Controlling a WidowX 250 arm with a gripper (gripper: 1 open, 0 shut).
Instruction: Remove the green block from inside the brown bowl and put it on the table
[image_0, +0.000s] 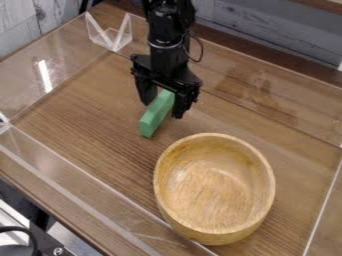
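Note:
The green block (155, 116) lies on the table (74, 115), just up and left of the brown bowl (214, 187), apart from its rim. The bowl's inside shows only bare wood. My gripper (164, 98) points straight down right over the block's far end. Its black fingers (140, 91) stand spread wide on either side of the block's top, and I see no pinch on it.
Low clear acrylic walls (40, 160) border the table on the left and front. A clear plastic piece (112, 36) stands at the back left, behind the arm. A grey plank wall runs along the back.

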